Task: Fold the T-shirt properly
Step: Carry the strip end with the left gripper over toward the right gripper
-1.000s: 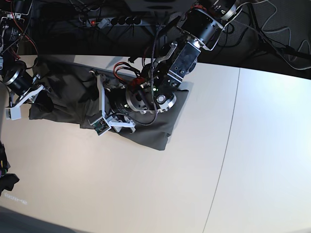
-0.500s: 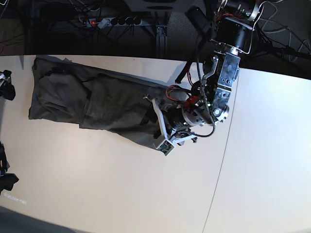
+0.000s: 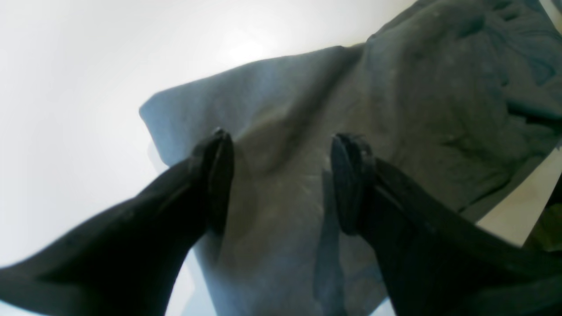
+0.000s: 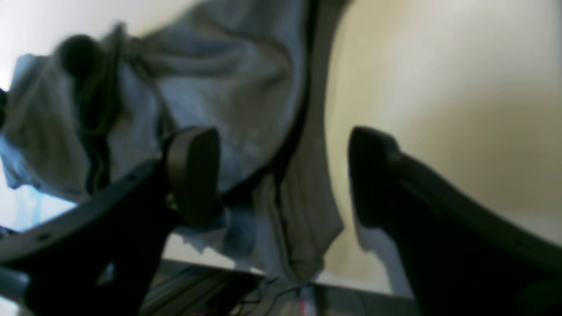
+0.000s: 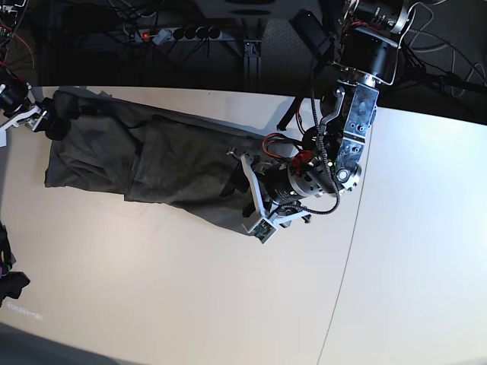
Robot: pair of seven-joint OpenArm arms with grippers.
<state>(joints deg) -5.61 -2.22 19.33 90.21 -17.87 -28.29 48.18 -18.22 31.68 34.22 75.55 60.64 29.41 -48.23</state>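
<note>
The dark olive-grey T-shirt (image 5: 152, 163) lies as a long, creased band from the table's back left corner toward the middle. My left gripper (image 5: 245, 195) hangs open over its right end. In the left wrist view its fingers (image 3: 215, 175) stand apart just above the cloth (image 3: 395, 87), near a corner, with nothing between them. My right gripper (image 5: 39, 122) is at the shirt's left end, by the table's edge. The right wrist view shows it (image 4: 283, 175) open and blurred, with one finger (image 4: 193, 171) over the bunched fabric (image 4: 219, 87) and the other over bare table.
The pale table (image 5: 190, 304) has a thin seam (image 5: 348, 251) running down its right half. A power strip with cables (image 5: 175, 32) lies in the dark beyond the back edge. A small black object (image 5: 9, 283) sits at the lower left.
My left arm swept from the shirt's middle to its right end. My right gripper opened, left the view, and is back at the shirt's left end.
</note>
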